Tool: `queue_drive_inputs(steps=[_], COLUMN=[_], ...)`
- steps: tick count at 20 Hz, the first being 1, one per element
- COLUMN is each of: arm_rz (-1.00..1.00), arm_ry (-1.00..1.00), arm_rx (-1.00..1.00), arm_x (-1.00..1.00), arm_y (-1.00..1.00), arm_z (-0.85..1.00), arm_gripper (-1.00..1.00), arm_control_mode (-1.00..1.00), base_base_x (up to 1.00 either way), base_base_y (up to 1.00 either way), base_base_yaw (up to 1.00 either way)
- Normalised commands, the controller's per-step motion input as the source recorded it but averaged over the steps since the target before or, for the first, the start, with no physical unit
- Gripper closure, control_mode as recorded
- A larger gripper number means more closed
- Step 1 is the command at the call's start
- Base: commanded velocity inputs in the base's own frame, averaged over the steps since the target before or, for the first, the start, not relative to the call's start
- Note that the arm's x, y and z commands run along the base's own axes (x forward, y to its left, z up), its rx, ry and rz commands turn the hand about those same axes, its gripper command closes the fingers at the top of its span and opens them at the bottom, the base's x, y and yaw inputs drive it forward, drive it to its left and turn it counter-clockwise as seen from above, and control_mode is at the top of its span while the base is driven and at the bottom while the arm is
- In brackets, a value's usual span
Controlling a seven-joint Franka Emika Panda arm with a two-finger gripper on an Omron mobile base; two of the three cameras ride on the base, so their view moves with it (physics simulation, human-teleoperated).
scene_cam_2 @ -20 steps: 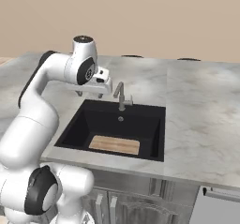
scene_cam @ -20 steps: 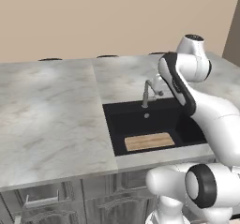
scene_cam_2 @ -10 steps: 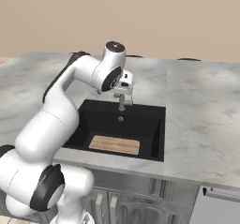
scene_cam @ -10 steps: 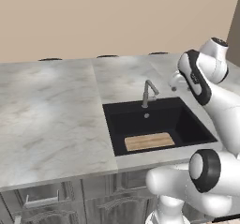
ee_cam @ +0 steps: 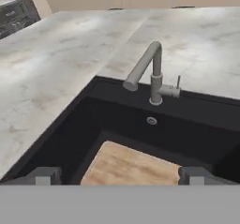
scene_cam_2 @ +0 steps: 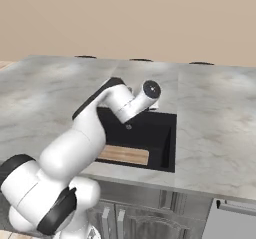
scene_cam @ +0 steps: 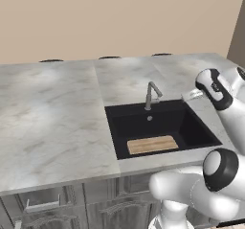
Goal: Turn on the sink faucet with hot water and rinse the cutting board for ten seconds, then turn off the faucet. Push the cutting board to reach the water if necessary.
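End effector (ee_cam: pixel 120 175) wide apart, empty, above one sink (ee_cam: pixel 70 138) with one cutting board (ee_cam: pixel 133 167), one faucet (ee_cam: pixel 152 73).

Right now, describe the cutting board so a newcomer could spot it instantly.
Find the black sink sunk into the grey marble countertop, below the slim grey faucet. The cutting board lies flat on the basin floor at the near edge. It is the sole light wooden thing there, tan with a slightly paler rim.

Grey marble countertop (scene_cam: pixel 52 113) — black sink (scene_cam: pixel 191 130) sunk in, faucet (scene_cam: pixel 151 95) behind
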Motion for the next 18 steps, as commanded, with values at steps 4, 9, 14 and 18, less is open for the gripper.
queue_drive_inputs(steps=[4,9,14,18], arm_rz=[0.16,0.12,0.07,0.01], arm_ry=[-0.26,-0.18,-0.21,-0.19], arm_rx=[0.09,0.11,0.10,0.02], arm_x=[0.55,0.50,0.26,0.03], arm_y=[-0.44,-0.33,-0.24,-0.02], arm_z=[-0.50,-0.39,-0.35,-0.31], arm_gripper=[-1.00,-1.00,-1.00,-1.00], arm_control_mode=[-1.00,-1.00,-1.00,-1.00], base_base_x=[0.00,0.00,0.00,0.00], base_base_y=[0.00,0.00,0.00,0.00], base_base_yaw=[0.00,0.00,0.00,0.00])
